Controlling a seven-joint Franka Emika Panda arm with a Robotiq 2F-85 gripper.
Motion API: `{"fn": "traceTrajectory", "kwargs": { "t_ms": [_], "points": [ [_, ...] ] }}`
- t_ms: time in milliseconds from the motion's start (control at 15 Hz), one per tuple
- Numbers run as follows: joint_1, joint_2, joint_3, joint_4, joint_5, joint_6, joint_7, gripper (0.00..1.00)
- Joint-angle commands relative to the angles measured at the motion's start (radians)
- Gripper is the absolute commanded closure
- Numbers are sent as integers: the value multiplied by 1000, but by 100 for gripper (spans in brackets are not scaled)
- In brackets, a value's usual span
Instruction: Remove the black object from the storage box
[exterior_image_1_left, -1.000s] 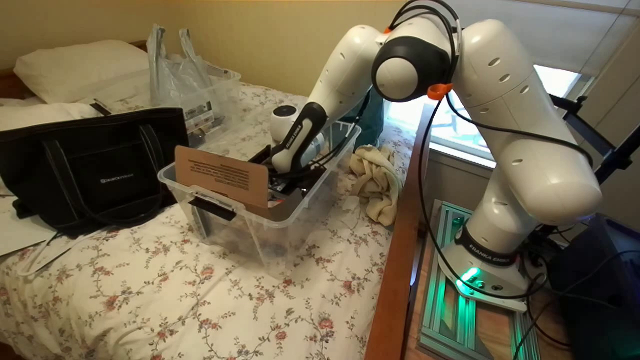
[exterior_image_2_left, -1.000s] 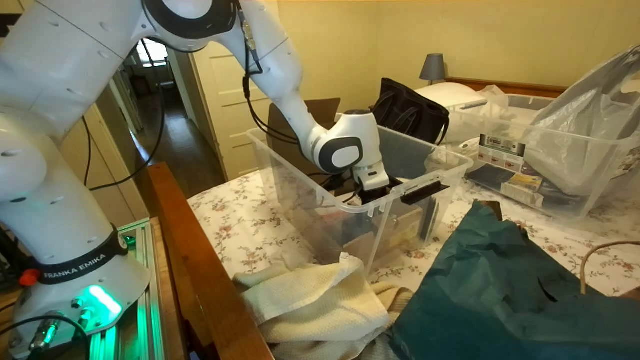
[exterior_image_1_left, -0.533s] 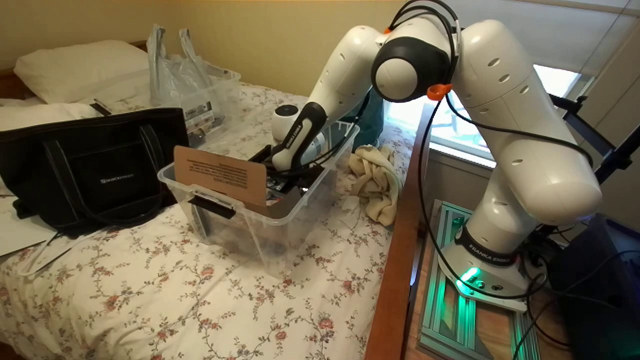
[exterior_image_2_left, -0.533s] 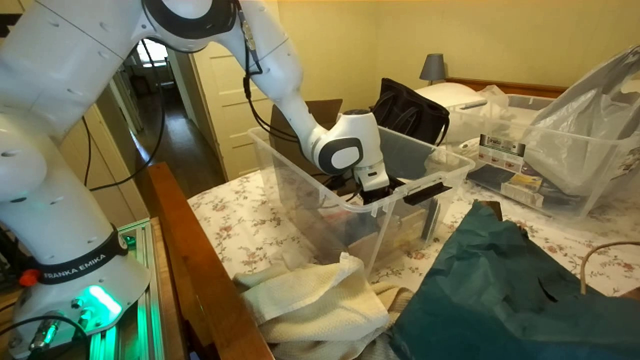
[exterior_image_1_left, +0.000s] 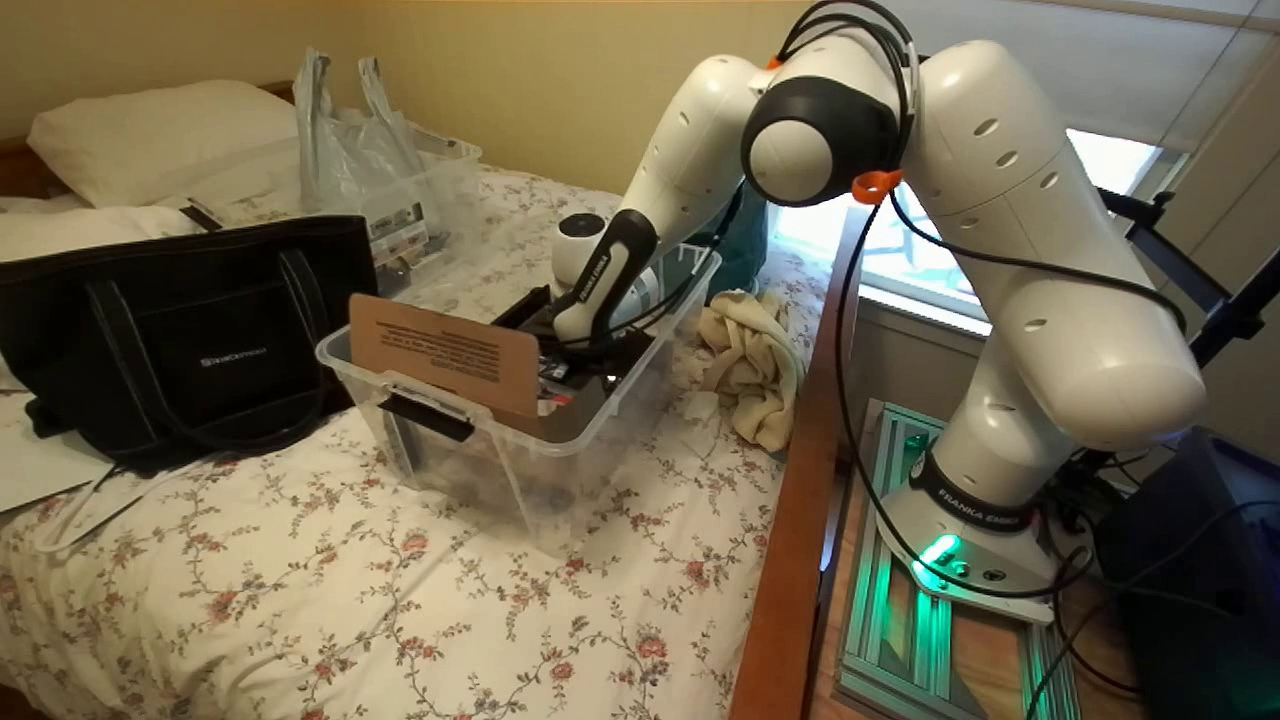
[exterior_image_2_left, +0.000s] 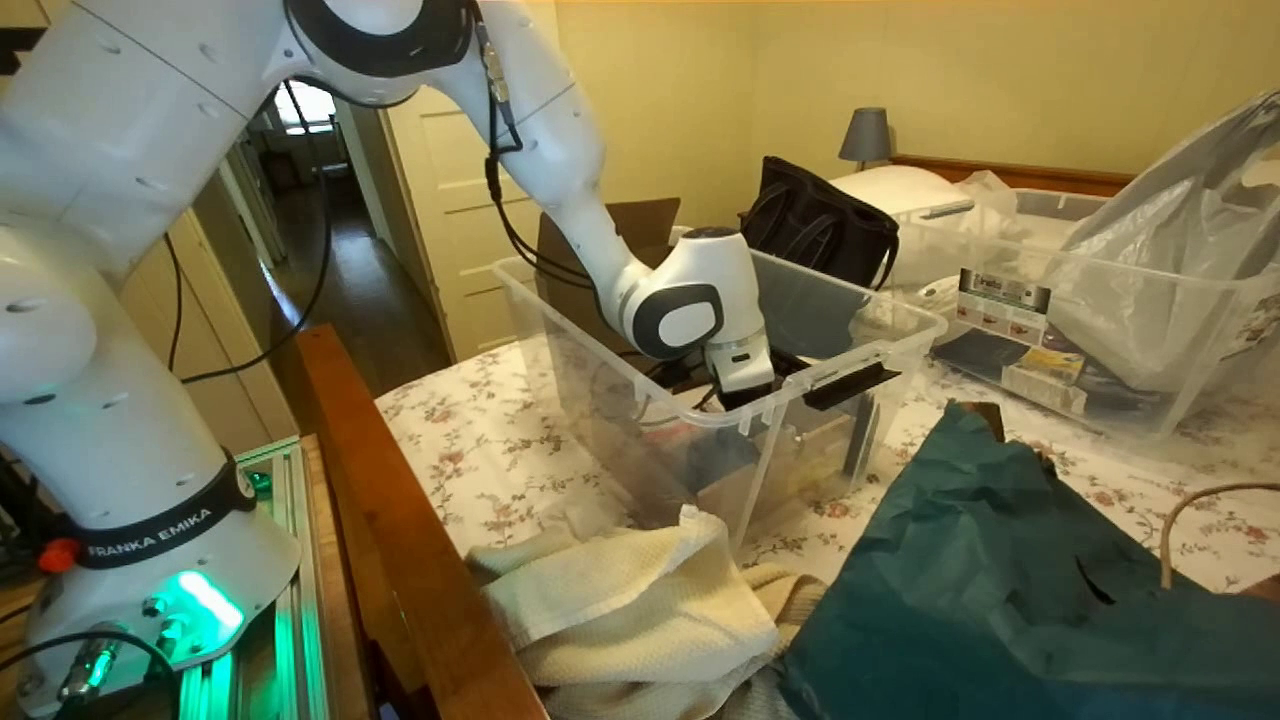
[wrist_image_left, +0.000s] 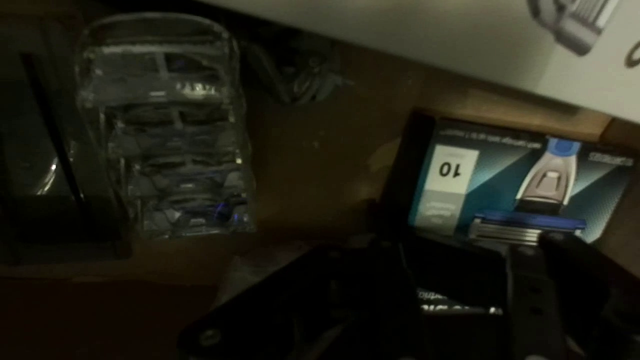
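Saw, in both exterior views, the arm (exterior_image_2_left: 690, 322) bent down into the clear storage box (exterior_image_1_left: 540, 470), near an upright cardboard piece (exterior_image_1_left: 440, 345). In the wrist view, found a white-lettered black object (wrist_image_left: 460, 306) showing between the jaws, inside that box; could not tell in such gloom whether gripped or merely flanked. Noted a razor package (wrist_image_left: 520, 190) nearby.

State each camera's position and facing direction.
In an exterior view: high beside the bed, facing the near bin, window behind; arm and base show.
In an exterior view: near the teal bag, facing that bin, door behind; cropped arm and base show.
Wrist view: on the arm, facing a razor box; jaws at the bottom.
Both exterior views share the bin and black bag.
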Motion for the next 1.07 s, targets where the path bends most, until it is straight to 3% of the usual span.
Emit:
{"fn": "traceTrajectory", "kwargs": {
  "t_ms": [0, 400, 467, 600, 1000],
  "points": [
    [29, -17, -22, -33, 20, 65, 25, 100],
    [30, -73, -18, -96, 33, 132, 32, 97],
    [34, -88, -22, -113, 36, 154, 34, 72],
    [49, -116, -36, -144, 43, 193, 37, 68],
    [75, -135, -59, -151, 73, 262, 22, 27]
  ]
}}
